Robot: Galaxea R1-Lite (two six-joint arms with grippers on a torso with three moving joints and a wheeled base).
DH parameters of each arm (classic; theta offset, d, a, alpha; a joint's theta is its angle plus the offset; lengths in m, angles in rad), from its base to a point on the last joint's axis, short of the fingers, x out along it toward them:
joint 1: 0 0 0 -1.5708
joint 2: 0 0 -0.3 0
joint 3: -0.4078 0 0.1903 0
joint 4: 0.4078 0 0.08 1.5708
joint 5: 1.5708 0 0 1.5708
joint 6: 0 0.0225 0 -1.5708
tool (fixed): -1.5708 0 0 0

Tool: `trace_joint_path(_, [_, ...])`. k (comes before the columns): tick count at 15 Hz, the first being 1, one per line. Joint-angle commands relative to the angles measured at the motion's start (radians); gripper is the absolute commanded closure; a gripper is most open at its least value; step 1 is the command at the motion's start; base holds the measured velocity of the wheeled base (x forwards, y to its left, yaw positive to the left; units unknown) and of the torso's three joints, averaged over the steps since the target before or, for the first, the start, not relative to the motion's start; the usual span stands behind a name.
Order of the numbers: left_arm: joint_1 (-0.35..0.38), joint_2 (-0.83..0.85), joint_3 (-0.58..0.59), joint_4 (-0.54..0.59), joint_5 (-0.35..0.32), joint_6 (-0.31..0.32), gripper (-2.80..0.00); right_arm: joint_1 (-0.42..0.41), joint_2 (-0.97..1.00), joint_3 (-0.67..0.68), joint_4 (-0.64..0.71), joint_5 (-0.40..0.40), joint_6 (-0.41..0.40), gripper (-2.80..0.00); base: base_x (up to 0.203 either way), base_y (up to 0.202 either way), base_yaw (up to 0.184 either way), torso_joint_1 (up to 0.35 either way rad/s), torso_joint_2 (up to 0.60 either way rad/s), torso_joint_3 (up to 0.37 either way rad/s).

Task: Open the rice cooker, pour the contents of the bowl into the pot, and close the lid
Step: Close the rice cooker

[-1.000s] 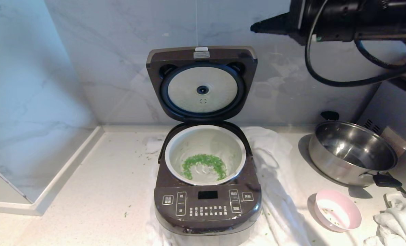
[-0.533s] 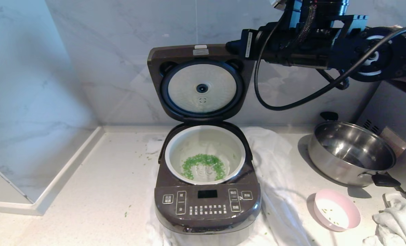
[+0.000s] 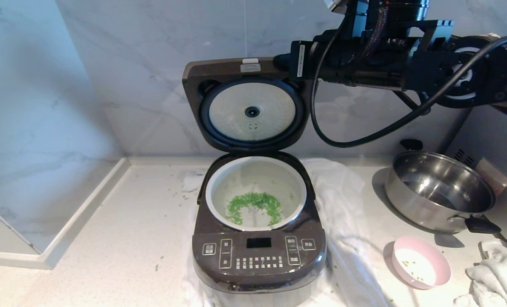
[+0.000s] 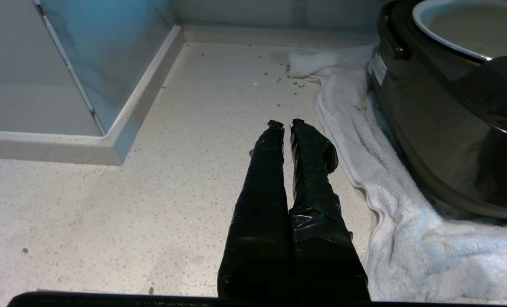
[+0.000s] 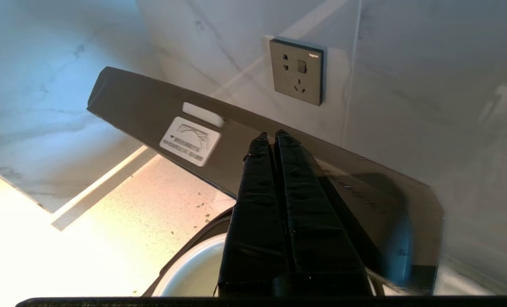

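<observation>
Right tool [image 3: 279, 62] is clenched tight with nothing in it, tips sitting at the top edge of the raised lid [image 3: 219, 70], looks like touching or just about. The lid stands upright on its rear hinge over the rice cooker [image 3: 257, 256], silvery inner plate [image 3: 252, 111] facing forward. It's a stiff hinged slab, probably sprung, so I'd guess no real grab is needed: push on that top edge near the middle and it should swing down, then press to latch. Smooth plastic though, so the tips could slide off sideways. The pot [image 3: 298, 187] already has the green bits [image 3: 255, 204] in it. Pink bowl [image 3: 421, 261] sits nearly emptied on the table [image 3: 108, 238] to the right, near the steel pan [image 3: 441, 189]. Left tool [image 4: 284, 124] is also clenched, empty, parked low over the table beside the white towel [image 4: 355, 128].
</observation>
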Motion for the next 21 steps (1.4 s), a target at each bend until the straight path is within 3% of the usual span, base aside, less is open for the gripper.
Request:
trace_joint_path(1, [0.0, 0.0, 0.006, 0.0, -0.001, -0.001, 0.0, 0.009, -0.016, 0.015, -0.004, -0.012, 0.001, 0.0, 0.0, 0.0, 0.0, 0.0, 0.0, 0.0])
trace_joint_path(4, [0.0, 0.0, 0.005, 0.0, -0.001, -0.001, 0.0, 0.012, -0.04, 0.088, 0.025, -0.023, 0.012, 0.0, 0.0, 0.0, 0.0, 0.0, 0.0, 0.0])
trace_joint_path(8, [0.0, 0.0, 0.006, 0.0, -0.001, -0.001, 0.0, 0.09, -0.146, 0.232, 0.13, -0.019, 0.204, 0.0, 0.0, 0.0, 0.0, 0.0, 0.0, 0.0])
trace_joint_path(13, [0.0, 0.0, 0.006, 0.0, -0.001, -0.002, 0.0, 0.132, -0.225, 0.343, 0.142, -0.02, 0.276, 0.0, 0.0, 0.0, 0.0, 0.006, 0.0, -0.001])
trace_joint_path(15, [0.0, 0.0, 0.006, 0.0, -0.001, -0.001, 0.0, 0.154, -0.27, 0.331, 0.137, -0.03, 0.244, 0.0, 0.0, 0.0, 0.0, 0.0, 0.0, 0.0])
trace_joint_path(17, [0.0, 0.0, 0.006, 0.0, -0.001, -0.001, 0.0, 0.162, -0.284, 0.318, 0.115, -0.064, 0.091, 0.0, 0.0, 0.0, 0.0, 0.0, 0.0, 0.0])
trace_joint_path(21, [0.0, 0.0, 0.006, -0.002, -0.001, -0.004, 0.0, 0.126, -0.221, 0.284, -0.163, -0.219, -0.087, 0.0, 0.0, 0.0, 0.0, 0.0, 0.0, 0.0])
